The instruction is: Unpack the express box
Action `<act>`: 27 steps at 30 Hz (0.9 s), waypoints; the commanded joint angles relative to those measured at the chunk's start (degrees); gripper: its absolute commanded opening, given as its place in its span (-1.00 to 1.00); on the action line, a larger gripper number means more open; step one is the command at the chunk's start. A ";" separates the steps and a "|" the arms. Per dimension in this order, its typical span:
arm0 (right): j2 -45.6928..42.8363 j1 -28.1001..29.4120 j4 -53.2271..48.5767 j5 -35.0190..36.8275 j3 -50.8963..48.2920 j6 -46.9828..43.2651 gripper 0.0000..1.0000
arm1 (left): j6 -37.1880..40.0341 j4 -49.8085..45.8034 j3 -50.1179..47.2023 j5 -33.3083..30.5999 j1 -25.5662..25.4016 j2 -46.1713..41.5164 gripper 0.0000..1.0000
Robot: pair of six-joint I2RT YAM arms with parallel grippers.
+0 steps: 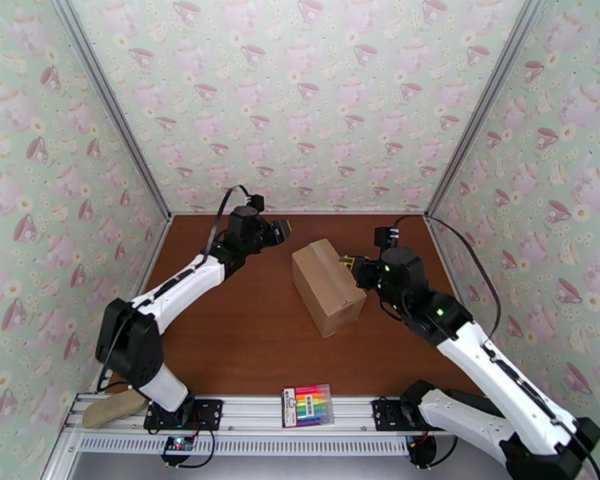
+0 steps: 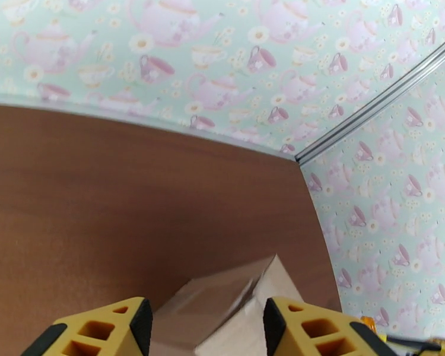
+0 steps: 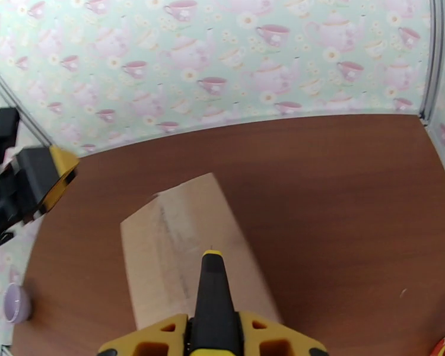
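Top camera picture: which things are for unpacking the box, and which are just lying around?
For the job: cardboard box, left tool, right tool, the black stick it grips.
Just lying about: pack of rainbow markers, tan lump by the left arm's base.

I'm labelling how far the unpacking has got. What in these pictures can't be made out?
- Contents of the express box: hidden by its closed cardboard in every view.
- Its top seam, cut or not: right wrist view, faint, partly covered by the black tool in the right gripper.
- Its near end: left wrist view, cut off by the bottom edge at the left gripper.
- Label on the marker pack: top external, too small.
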 commanded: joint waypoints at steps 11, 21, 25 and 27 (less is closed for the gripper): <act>6.77 0.26 -5.21 8.65 4.05 -13.40 -1.00 | -2.92 -0.22 -6.23 1.96 -1.72 -1.52 0.12; 6.75 0.60 -5.53 4.51 3.69 -21.24 -1.00 | -3.31 2.59 -10.58 2.04 -1.59 -4.15 0.12; 7.24 1.34 -4.91 1.54 3.49 -21.29 -1.00 | -3.21 2.33 -10.69 2.41 -1.28 -4.27 0.12; 7.37 2.05 -4.58 0.70 3.34 -21.29 -1.00 | -3.07 2.27 -10.68 2.41 -1.17 -4.48 0.12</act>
